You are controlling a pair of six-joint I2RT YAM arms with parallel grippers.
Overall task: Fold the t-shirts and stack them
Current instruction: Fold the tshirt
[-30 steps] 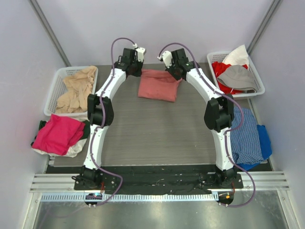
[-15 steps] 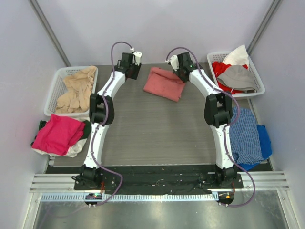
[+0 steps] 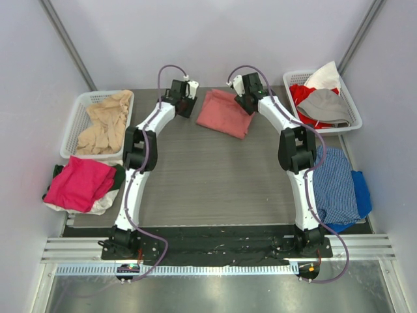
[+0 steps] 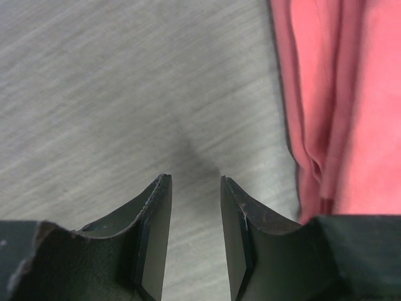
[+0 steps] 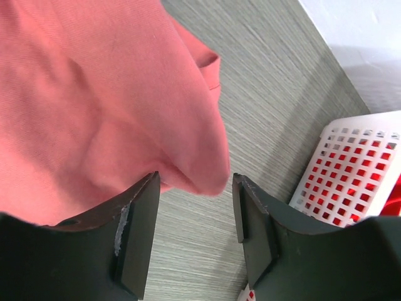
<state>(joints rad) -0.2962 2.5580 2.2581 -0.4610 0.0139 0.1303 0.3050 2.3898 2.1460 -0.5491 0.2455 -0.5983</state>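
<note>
Overhead camera looks down on the table (image 3: pixel 215 176); both close wrist cameras share the salmon-red t-shirt (image 5: pixel 81 88).

No text, label, brand or number is legible anywhere, neither on the salmon-red t-shirt (image 3: pixel 223 113) nor the worktop (image 3: pixel 215 176).

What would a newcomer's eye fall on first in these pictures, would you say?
The folded salmon-red t-shirt at the far middle of the table stands out, flanked by the left tool and right tool, both open. Next, the magenta-pink t-shirt heaped at the left edge and the blue checked cloth at the right edge.
</note>
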